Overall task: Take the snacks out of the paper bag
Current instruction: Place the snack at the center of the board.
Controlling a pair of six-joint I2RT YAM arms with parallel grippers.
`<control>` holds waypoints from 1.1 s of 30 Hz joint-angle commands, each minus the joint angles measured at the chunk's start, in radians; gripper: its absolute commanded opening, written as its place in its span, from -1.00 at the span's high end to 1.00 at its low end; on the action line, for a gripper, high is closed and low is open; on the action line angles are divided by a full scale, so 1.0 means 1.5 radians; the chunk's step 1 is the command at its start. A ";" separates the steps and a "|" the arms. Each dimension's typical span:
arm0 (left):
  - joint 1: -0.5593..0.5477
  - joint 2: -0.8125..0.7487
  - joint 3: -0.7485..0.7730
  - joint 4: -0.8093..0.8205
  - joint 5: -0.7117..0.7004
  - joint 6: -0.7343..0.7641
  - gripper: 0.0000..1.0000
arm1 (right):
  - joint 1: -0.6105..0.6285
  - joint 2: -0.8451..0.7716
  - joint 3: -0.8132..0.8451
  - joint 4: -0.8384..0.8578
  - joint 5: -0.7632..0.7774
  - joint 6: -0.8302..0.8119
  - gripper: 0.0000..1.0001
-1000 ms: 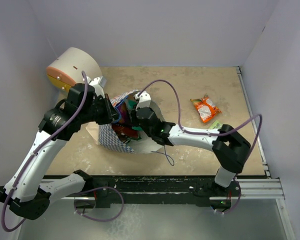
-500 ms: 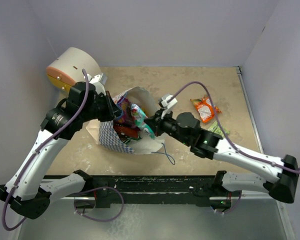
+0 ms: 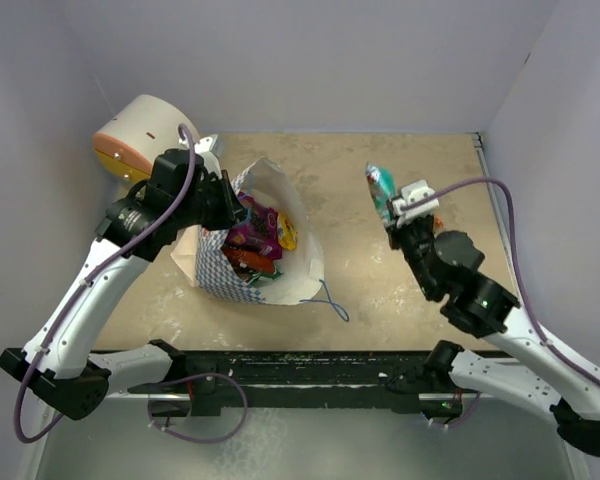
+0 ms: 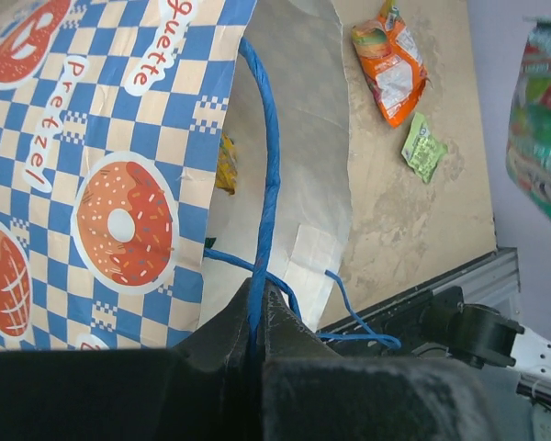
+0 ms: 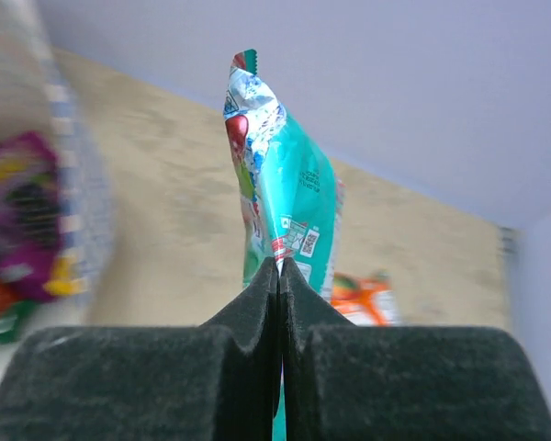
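Observation:
The white paper bag (image 3: 298, 262) with a blue-and-white chequered band (image 4: 101, 165) lies open at centre left, with purple, red and yellow snack packets (image 3: 252, 232) inside. My left gripper (image 3: 230, 200) (image 4: 255, 294) is shut on the bag's blue cord handle (image 4: 268, 165) and holds the mouth up. My right gripper (image 3: 390, 215) (image 5: 278, 268) is shut on a green snack packet (image 5: 285, 197), also seen from above (image 3: 379, 187), held in the air right of the bag. An orange packet (image 4: 392, 64) and a small light-green one (image 4: 424, 147) lie on the table.
A big cream cylinder with an orange end (image 3: 145, 135) stands at the back left, next to the left arm. The bag's second blue cord (image 3: 332, 302) trails on the table in front. Walls close in on the left, back and right.
My right gripper came out of the bag holding the green packet and swung right and up, away from the bag. The bag's mouth now stands wider open. The left gripper kept hold of the handle.

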 commanded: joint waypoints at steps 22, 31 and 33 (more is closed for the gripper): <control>-0.001 0.013 0.062 -0.023 0.013 0.136 1.00 | -0.480 0.476 -0.016 0.352 -0.179 -0.420 1.00; 0.000 0.055 0.107 -0.060 -0.040 0.157 1.00 | -0.473 0.596 -0.016 0.302 -0.256 -0.349 1.00; 0.000 0.058 0.105 -0.058 -0.039 0.153 1.00 | -0.472 0.615 -0.016 0.304 -0.263 -0.338 1.00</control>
